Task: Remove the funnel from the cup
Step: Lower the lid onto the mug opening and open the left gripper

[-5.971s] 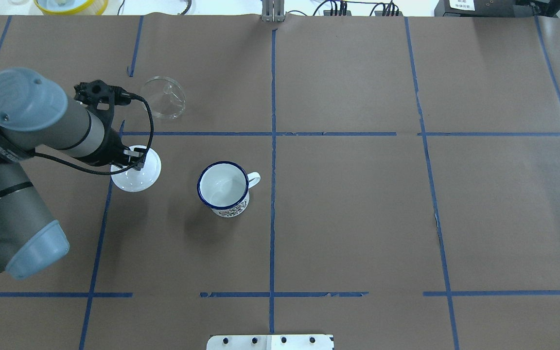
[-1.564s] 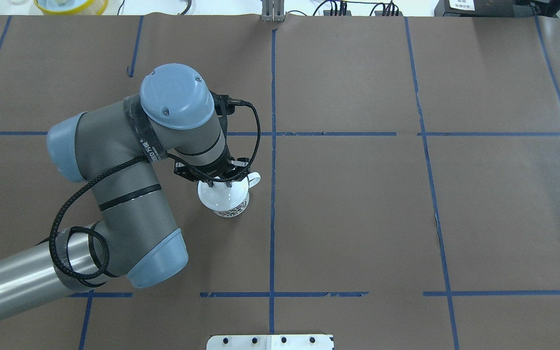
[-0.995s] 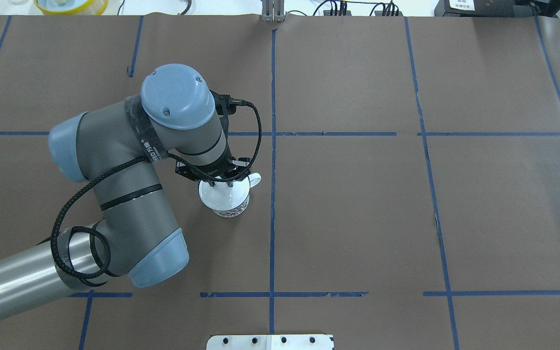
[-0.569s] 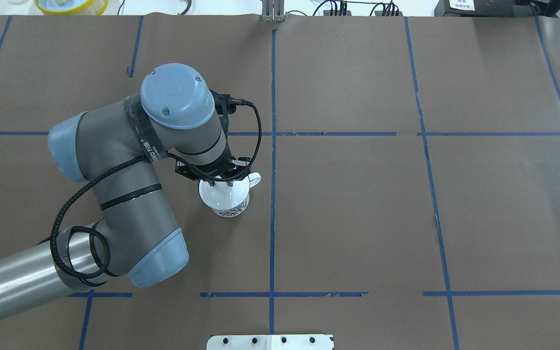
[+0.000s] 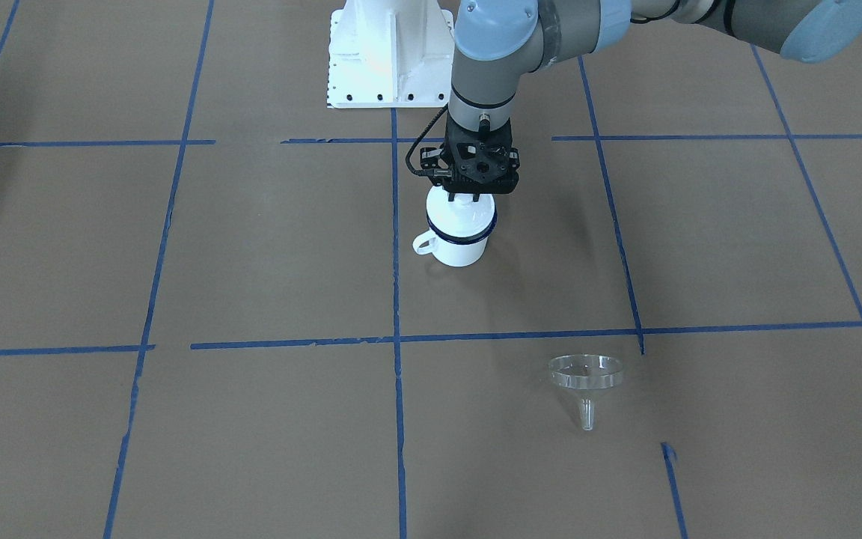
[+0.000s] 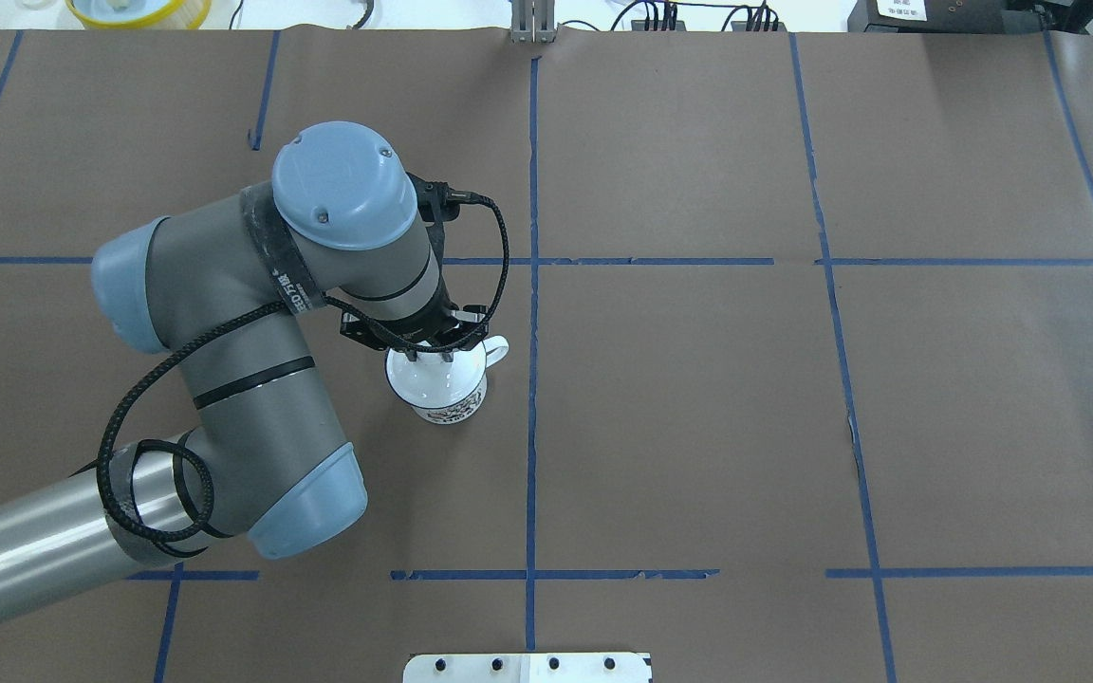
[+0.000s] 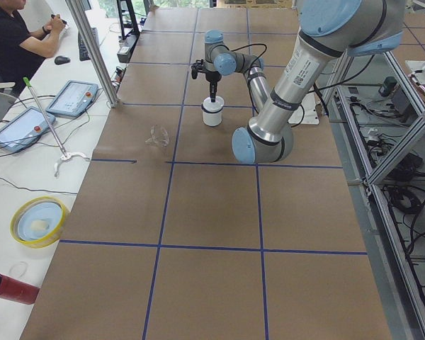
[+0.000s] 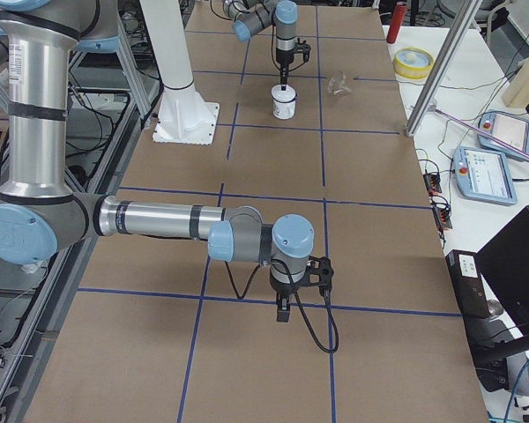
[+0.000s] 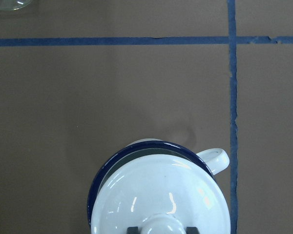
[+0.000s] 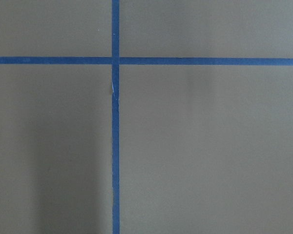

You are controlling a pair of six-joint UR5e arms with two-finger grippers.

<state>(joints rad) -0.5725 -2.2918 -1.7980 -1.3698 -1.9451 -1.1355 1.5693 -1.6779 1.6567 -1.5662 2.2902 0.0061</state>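
The small white enamel cup (image 5: pixel 458 247) with a thin dark blue rim and a loop handle is standing upright on the brown paper-covered table (image 5: pixel 251 247). A round white lid (image 9: pixel 156 195) with a knob (image 9: pixel 161 222) is sitting over its mouth, so I cannot tell what is inside. The small clear transparent funnel (image 5: pixel 585 378) is not in the cup. It is lying on the paper well apart from it, and one of the blue tape lines (image 5: pixel 289 343) is running between the two.

My left gripper (image 5: pixel 463 198) is hanging straight down over the cup. Its fingers (image 9: pixel 132 230) are closing in on either side of the knob and pinching it. My right gripper (image 8: pixel 283 310) is pointing down at bare paper, well away from the cup. It is showing only in the side view, so I cannot tell whether it is spread or pressed together.
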